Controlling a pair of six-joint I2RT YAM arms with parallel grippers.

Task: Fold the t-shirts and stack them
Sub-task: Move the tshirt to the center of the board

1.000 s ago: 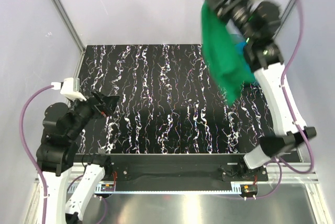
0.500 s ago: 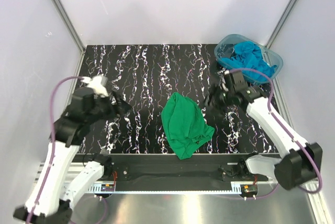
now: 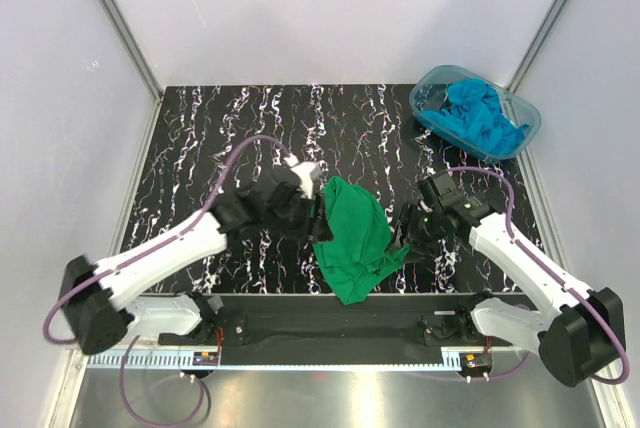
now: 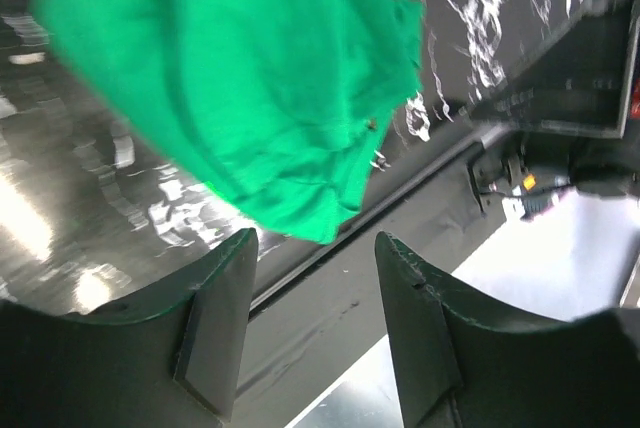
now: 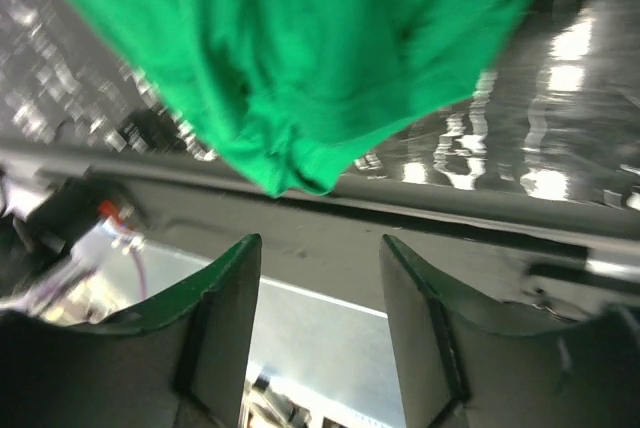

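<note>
- The left gripper [image 3: 319, 211] is at the left edge of the green t-shirt [image 3: 355, 238]. Its jaws are spread with nothing between them, and I cannot tell whether it touches the cloth.
- The green t-shirt lies crumpled on the black marbled table [image 3: 230, 128], close to the near edge and between the two grippers.
- The right gripper [image 3: 404, 232] is just beside the shirt's right edge, with its jaws also apart and empty.
- The turquoise-blue t-shirts [image 3: 478, 113] are heaped in the clear tub [image 3: 432, 81] at the far right corner.
</note>
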